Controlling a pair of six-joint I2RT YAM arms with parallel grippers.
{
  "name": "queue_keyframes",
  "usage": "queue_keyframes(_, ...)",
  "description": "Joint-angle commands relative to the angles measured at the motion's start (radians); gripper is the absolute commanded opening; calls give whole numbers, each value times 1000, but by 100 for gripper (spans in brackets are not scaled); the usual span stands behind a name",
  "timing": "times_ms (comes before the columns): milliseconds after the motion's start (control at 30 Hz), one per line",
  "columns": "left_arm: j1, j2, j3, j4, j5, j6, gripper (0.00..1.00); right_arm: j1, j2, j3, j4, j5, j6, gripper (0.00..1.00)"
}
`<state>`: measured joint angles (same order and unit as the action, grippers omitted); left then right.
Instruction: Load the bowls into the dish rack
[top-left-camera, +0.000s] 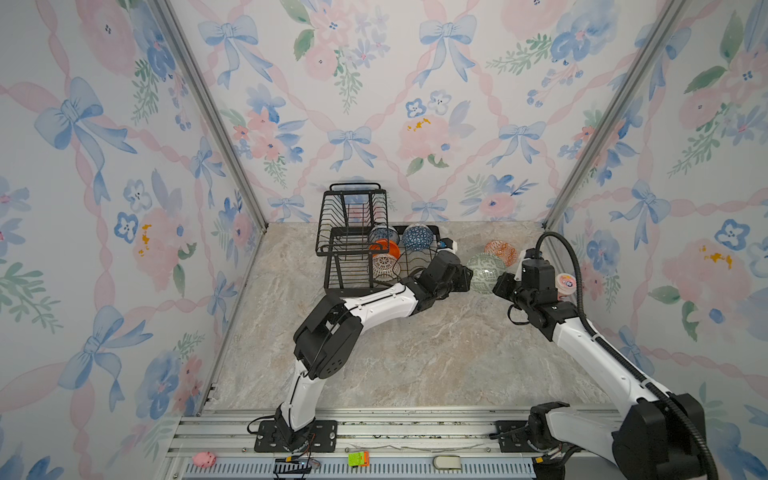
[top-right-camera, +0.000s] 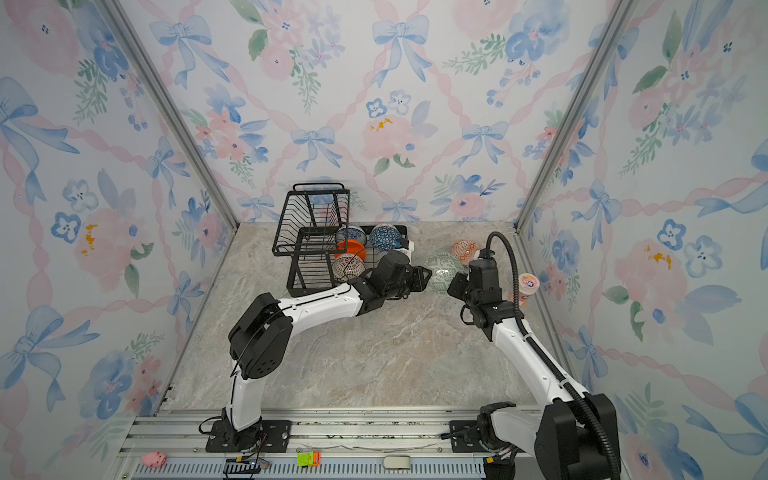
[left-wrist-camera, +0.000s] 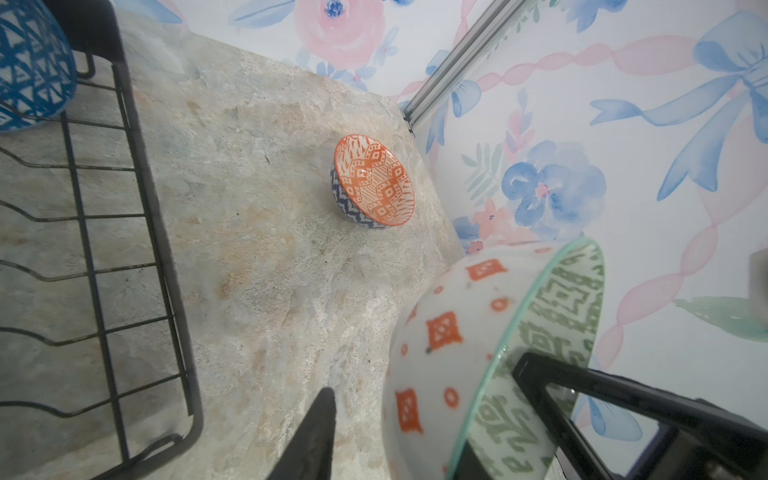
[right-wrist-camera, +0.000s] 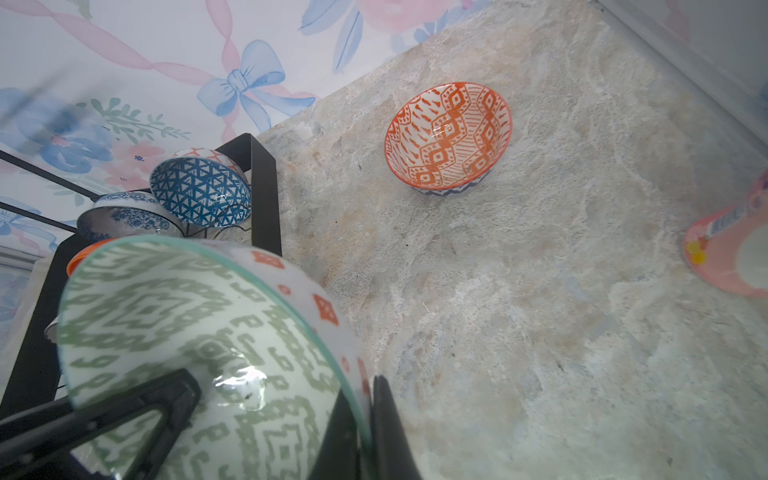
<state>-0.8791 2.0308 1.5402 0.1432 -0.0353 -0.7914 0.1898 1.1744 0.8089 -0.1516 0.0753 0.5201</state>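
Green bowl (top-left-camera: 486, 272) is held on edge just right of centre in both top views. It sits between the two hands, with the left hand (top-left-camera: 468, 276) at its left side and the right hand (top-left-camera: 498, 286) at its right. The rack (top-left-camera: 332, 286) stands to the upper left, just beyond the left wrist, so the left arm is the nearer carrier. The rack's base holds four bowls: floral bowl (top-left-camera: 380, 233), blue bowl (top-left-camera: 417, 237), orange bowl (top-left-camera: 386, 248) and lined bowl (top-left-camera: 385, 267). A patterned bowl (top-left-camera: 500, 251) waits on the desk (top-left-camera: 415, 353) to the upper right, and a pink cup (top-left-camera: 566, 282) stands by the right wall.

Left wrist view: the left hand's jaws straddle the green bowl's (left-wrist-camera: 457, 332) wall. One finger (left-wrist-camera: 582, 395) lies against the inside and the other (left-wrist-camera: 316, 436) stands clear of the outside, so this hand is open, not yet clamped. The bowl's mouth faces away from the rack (left-wrist-camera: 166, 291).

Right wrist view: the right hand pinches the rim between an inner finger (right-wrist-camera: 137, 399) and an outer finger (right-wrist-camera: 386, 424), closed on the green bowl. The rack is beyond.

This looks like a handover. The left hand should grip before the right hand lets go.
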Motion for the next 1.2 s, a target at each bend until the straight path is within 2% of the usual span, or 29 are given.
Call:
queue_keyframes(0, -7, 20, 26, 9, 4, 3, 28, -7, -25, -6, 90, -27, 19, 0)
queue_keyframes(133, -10, 20, 19, 12, 5, 3, 21, -4, -22, -11, 100, -35, 21, 0)
queue_keyframes(500, -10, 4, -26, 54, -1, 0, 1, 0, -18, -19, 120, -56, 26, 9)
queue_keyframes(633, -10, -7, -38, 59, -16, -1, 0, 2, -13, -19, 127, -72, 27, 14)
queue_keyframes(933, -8, -87, -134, 110, -140, -14, 0, 0, -2, -20, 136, -84, 35, 30)
queue_keyframes(1167, -7, -120, -181, 136, -227, -18, 0, -1, -15, -31, 156, -98, 36, 54)
